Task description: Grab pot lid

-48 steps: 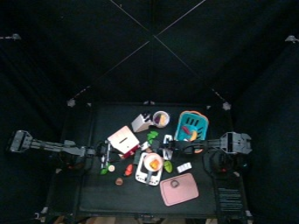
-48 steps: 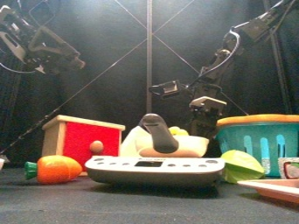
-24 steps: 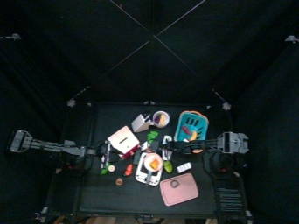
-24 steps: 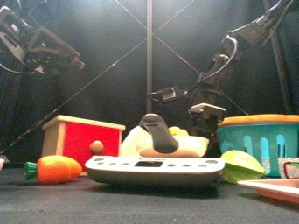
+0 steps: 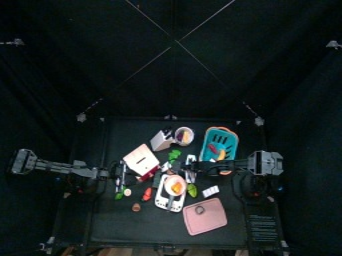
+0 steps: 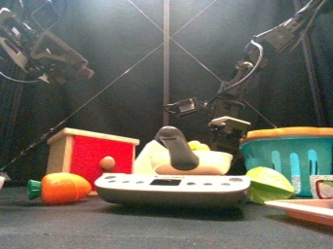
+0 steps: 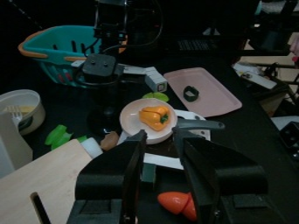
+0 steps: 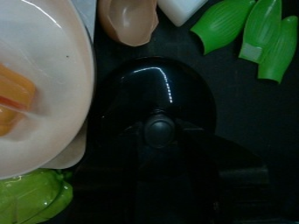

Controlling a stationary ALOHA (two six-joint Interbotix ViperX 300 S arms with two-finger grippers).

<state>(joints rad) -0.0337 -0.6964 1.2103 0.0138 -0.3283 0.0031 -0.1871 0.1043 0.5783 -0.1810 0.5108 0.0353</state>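
Observation:
The pot lid (image 8: 158,114) is black and glossy with a round knob in its middle. It lies flat on the table and fills the middle of the right wrist view. It sits beside a white frying pan, and green bean pods (image 8: 251,35) lie beyond it. My right gripper (image 5: 203,171) hangs directly over the lid, jaws open to either side of the knob, not touching it. In the front view it (image 6: 229,124) hangs behind the scale. My left gripper (image 7: 163,157) is open and empty, held above the table's left side.
A white scale (image 6: 169,188), a carrot (image 6: 62,187) and a red box (image 6: 92,154) stand at the front. A teal basket (image 5: 218,145) is at the back right and a pink tray (image 5: 205,215) at the front right. A frying pan with an orange piece (image 7: 152,118) is mid-table.
My right gripper has come down a little and moved slightly left over the lid. The left arm has not moved.

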